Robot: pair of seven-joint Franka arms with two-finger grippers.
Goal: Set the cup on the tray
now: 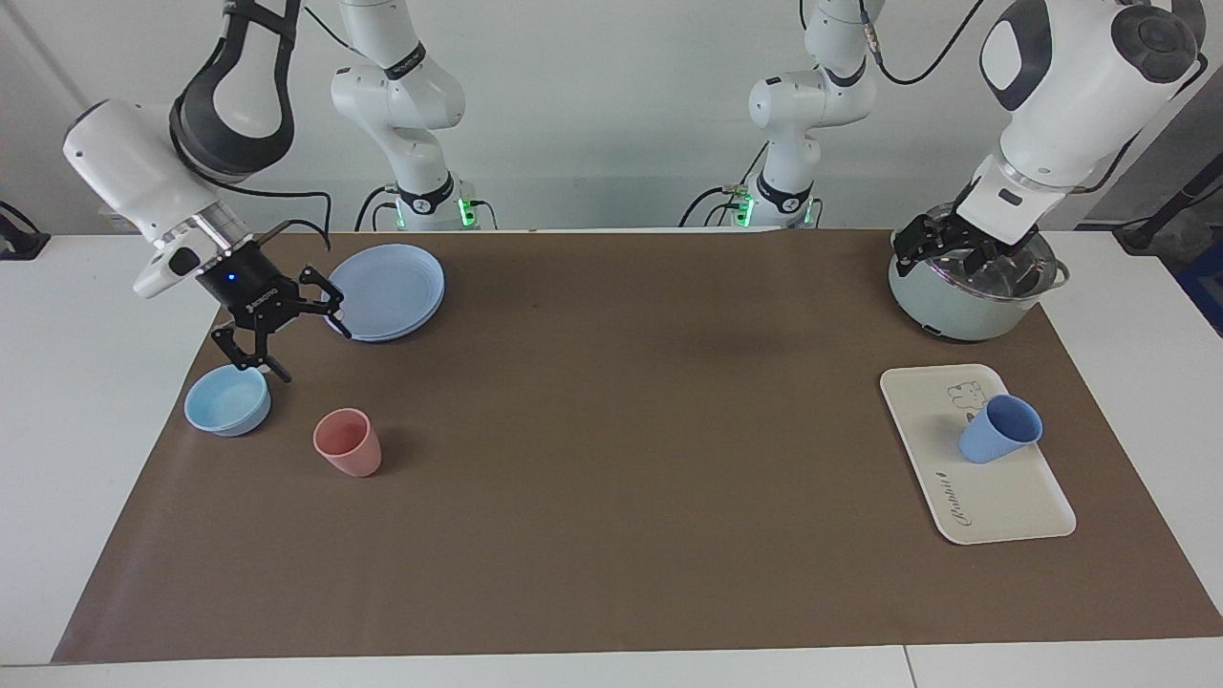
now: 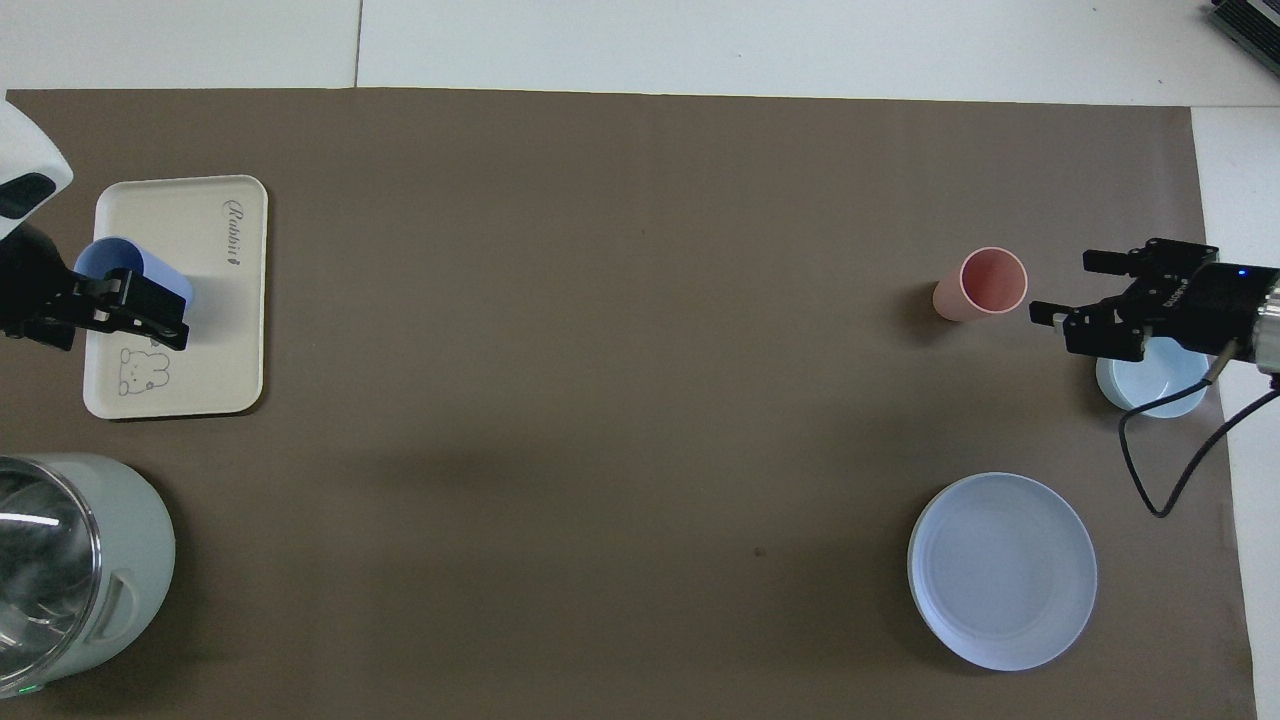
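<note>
Blue cup [image 1: 998, 429] on tray [image 1: 1003, 502], left gripper [image 1: 955, 247] seemingly over tray

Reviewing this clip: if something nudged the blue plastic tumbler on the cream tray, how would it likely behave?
The small blue plastic tumbler stands on the flat cream-white rectangular tray. It looks empty and thin-walled, so it is probably light and would slide easily. It seems to taper toward its base, so a push near the rim might tip it. Once on its side, its round wall would likely roll in a curve.
</note>
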